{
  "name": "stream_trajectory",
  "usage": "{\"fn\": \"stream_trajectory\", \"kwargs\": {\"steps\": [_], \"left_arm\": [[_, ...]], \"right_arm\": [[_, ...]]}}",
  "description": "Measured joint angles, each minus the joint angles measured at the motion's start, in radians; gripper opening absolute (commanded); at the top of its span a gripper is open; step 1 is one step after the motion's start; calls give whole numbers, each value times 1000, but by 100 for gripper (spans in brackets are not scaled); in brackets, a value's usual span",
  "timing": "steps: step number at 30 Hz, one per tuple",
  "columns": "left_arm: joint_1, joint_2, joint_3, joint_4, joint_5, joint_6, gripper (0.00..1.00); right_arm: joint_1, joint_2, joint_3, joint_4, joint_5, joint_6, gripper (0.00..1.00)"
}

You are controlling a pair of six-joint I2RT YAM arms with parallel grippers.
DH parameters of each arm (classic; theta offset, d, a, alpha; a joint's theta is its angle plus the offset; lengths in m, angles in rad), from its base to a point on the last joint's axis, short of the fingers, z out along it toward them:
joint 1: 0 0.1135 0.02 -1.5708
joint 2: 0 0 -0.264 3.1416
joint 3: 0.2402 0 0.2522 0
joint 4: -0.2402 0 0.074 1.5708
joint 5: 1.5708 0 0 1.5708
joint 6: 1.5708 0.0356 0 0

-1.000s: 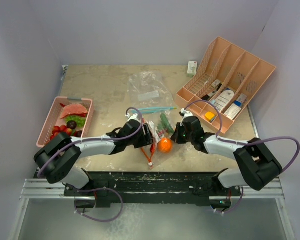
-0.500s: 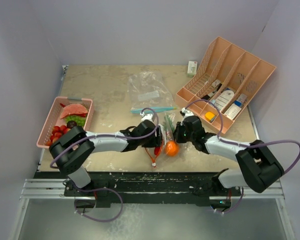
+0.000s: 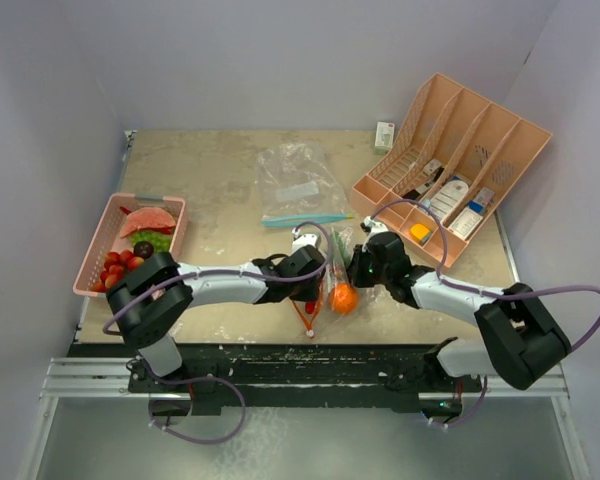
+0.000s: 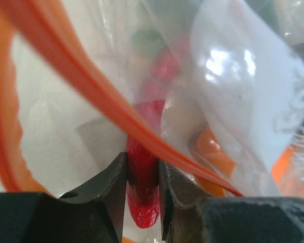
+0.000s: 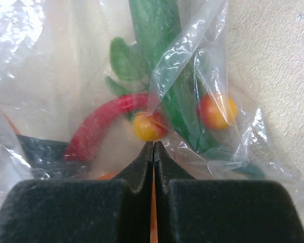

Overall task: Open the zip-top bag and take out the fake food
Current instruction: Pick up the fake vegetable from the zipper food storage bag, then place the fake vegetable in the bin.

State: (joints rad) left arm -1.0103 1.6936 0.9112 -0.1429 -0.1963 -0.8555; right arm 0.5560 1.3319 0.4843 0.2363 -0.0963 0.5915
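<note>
zip-top bag: red chili, green leaf inside | left gripper squeezing red chili | right gripper pinching zip-top bag | left basket: tomatoes

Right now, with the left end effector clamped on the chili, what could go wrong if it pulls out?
1. The orange zip strip crosses the red chili right beside the left end effector, so pulling could snag it.
2. The right end effector pinches only thin film of the zip-top bag. If that slips, the bag will likely drag along with the chili.
</note>
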Motion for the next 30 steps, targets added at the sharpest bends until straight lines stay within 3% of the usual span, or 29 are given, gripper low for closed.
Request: {"fn": "stream_trajectory", "kwargs": {"steps": [10, 18, 24, 30], "left_arm": [[34, -251, -31, -75, 89, 39, 27], [221, -460, -98, -278, 151, 117, 31], [291, -585, -62, -525, 74, 178, 32], [296, -588, 112, -766, -100, 194, 33]], "right_arm": [[0, 53, 10, 4, -1, 1, 0], [0, 87, 28, 8, -2, 0, 0], [0, 90, 37, 7, -3, 0, 0], [0, 90, 50, 5, -4, -4, 0]]}}
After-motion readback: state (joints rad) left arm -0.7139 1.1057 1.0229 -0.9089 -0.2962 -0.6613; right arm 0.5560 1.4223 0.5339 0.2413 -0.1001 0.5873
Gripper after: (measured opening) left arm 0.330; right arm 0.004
